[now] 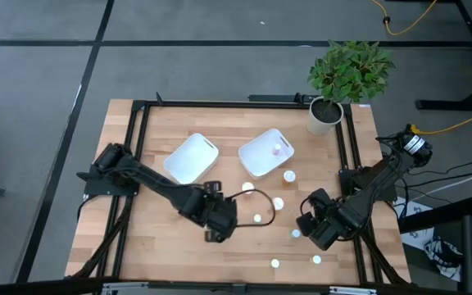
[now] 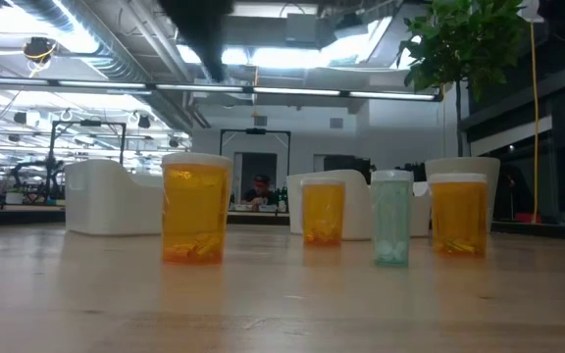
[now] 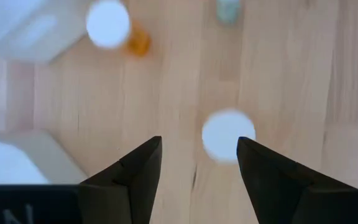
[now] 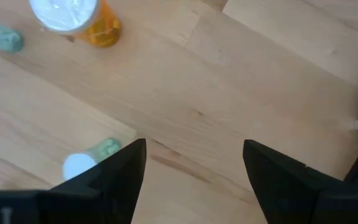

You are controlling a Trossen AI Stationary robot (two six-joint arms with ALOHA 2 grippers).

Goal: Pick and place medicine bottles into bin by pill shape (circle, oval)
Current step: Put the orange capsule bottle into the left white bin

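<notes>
Left gripper (image 3: 199, 163) open above a white-capped bottle (image 3: 227, 134), standing upright just off-centre toward one finger; right gripper (image 4: 194, 163) open too, farther off.

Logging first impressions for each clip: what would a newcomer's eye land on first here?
Most striking are the two dark arms meeting low over the wooden table, the left hand and right hand both open above scattered medicine bottles. Next come two white trays: the left tray looks empty, the right tray holds one bottle. A leafy potted plant stands at the table's far right corner.
</notes>
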